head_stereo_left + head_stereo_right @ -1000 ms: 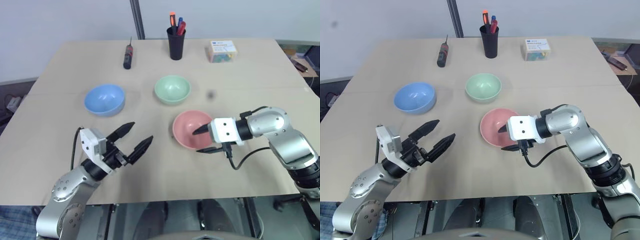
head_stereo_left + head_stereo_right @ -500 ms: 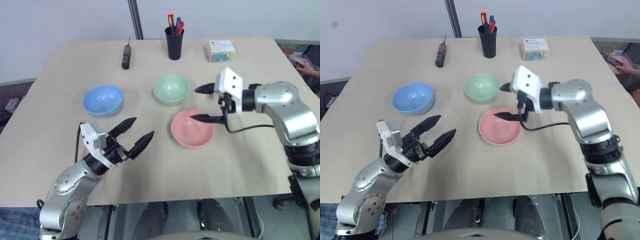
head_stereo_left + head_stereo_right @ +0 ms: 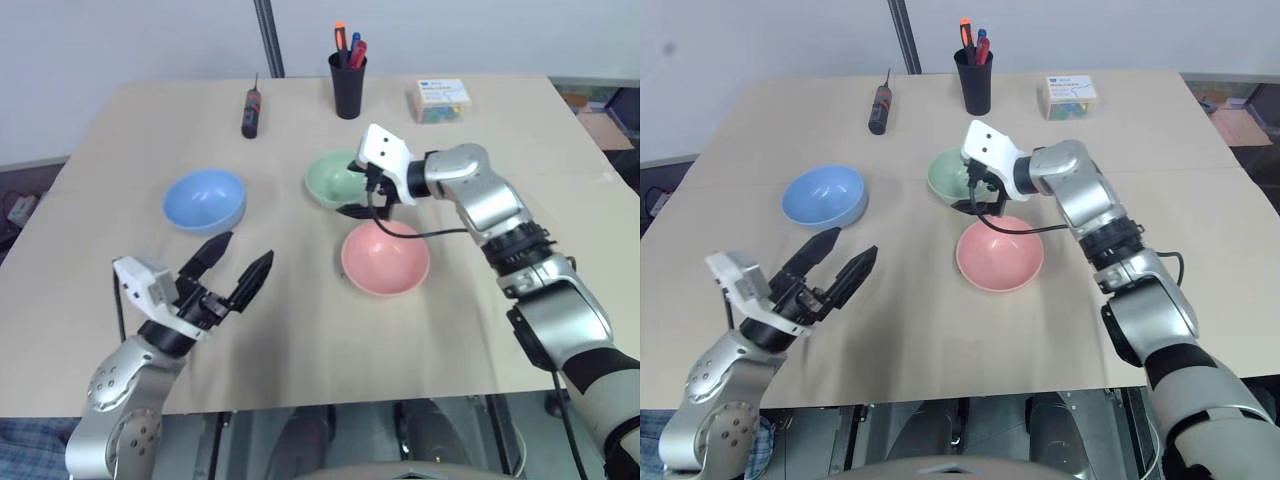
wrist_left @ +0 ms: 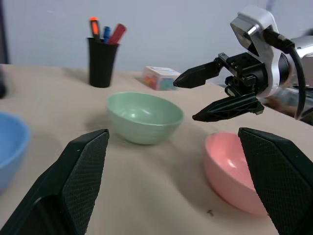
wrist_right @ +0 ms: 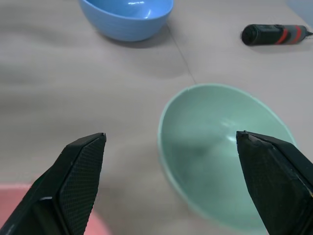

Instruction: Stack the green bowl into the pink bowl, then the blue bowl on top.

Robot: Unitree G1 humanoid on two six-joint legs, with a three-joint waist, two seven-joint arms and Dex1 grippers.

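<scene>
The green bowl point(image 3: 333, 178) sits upright at the table's middle. The pink bowl point(image 3: 385, 262) lies just in front of it, and the blue bowl point(image 3: 205, 198) is off to the left. All three are empty and apart. My right gripper point(image 3: 348, 188) is open and hovers at the green bowl's near right rim. In the left wrist view its fingertips point(image 4: 177, 83) stay clear of the green bowl point(image 4: 144, 117). The right wrist view looks down into the green bowl point(image 5: 230, 156). My left gripper point(image 3: 247, 250) is open and empty, near the front left of the table.
At the back of the table stand a black cup point(image 3: 348, 80) of pens, a red-and-black screwdriver point(image 3: 250, 112) to its left and a small box point(image 3: 442, 100) to its right. The table's front edge point(image 3: 330, 400) runs just below the left gripper.
My right gripper swung from the pink bowl's near rim up and over it to the green bowl's rim, its fingers spreading wider. The left gripper drifted slightly left, still open.
</scene>
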